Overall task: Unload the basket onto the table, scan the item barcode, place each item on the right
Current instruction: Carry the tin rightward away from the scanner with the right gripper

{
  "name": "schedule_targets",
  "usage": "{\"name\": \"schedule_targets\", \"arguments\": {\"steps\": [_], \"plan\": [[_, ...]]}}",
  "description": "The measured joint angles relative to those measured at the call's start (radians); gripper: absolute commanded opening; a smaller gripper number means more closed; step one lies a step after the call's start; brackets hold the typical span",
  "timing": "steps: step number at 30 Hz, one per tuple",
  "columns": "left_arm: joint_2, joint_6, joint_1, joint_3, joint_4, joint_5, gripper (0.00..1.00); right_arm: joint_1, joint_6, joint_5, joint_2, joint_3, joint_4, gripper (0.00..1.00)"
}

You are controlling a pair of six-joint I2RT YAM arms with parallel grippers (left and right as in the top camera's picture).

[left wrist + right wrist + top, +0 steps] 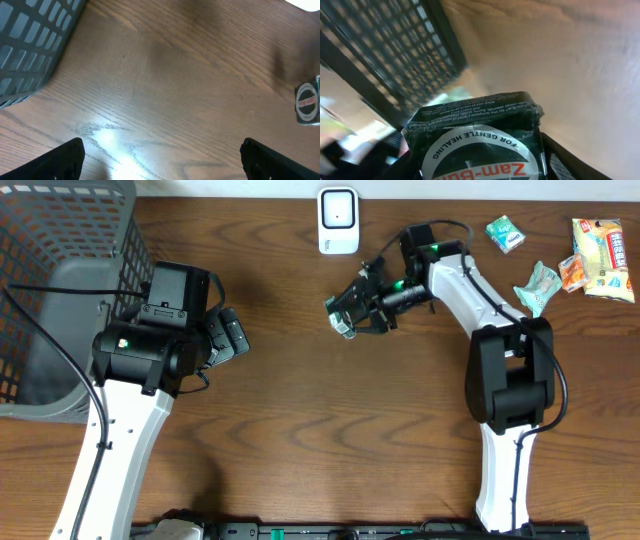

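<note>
The item is a small dark green box (342,316) with a round white label reading "Zam-Buk". My right gripper (352,308) is closing on it and holds it off the table, just below and in front of the white barcode scanner (338,220). In the right wrist view the box (475,132) fills the space between the fingers of the right gripper (475,167). My left gripper (232,338) hangs open beside the basket, with only bare wood between its fingers. In the left wrist view the box (307,102) shows at the far right edge, well away from the left gripper (162,160).
A grey mesh basket (50,280) stands at the far left, its corner close to the left arm (30,40). Snack packets lie at the back right: a green one (505,232), a teal one (537,285) and an orange-and-white one (598,245).
</note>
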Motion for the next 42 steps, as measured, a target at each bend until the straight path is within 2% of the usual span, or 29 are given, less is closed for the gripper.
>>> {"name": "schedule_targets", "arguments": {"steps": [9,14,26,30,42], "plan": [[0.000,0.000,0.000,0.000,0.000,0.000,0.98,-0.001,0.391,-0.042,0.000,0.000,0.024,0.53],[0.000,0.000,0.000,0.000,0.000,0.000,0.98,-0.001,0.499,-0.062,0.000,0.000,0.077,0.52],[0.000,0.000,0.000,0.000,0.000,0.000,0.98,0.000,0.541,-0.068,0.000,0.000,0.101,0.51],[0.000,0.000,0.000,0.000,0.000,0.000,0.98,0.000,0.541,-0.068,0.000,0.000,0.101,0.46],[0.000,0.000,0.000,0.000,0.000,0.000,0.98,0.003,0.537,-0.053,0.000,0.000,0.103,0.48]]}}
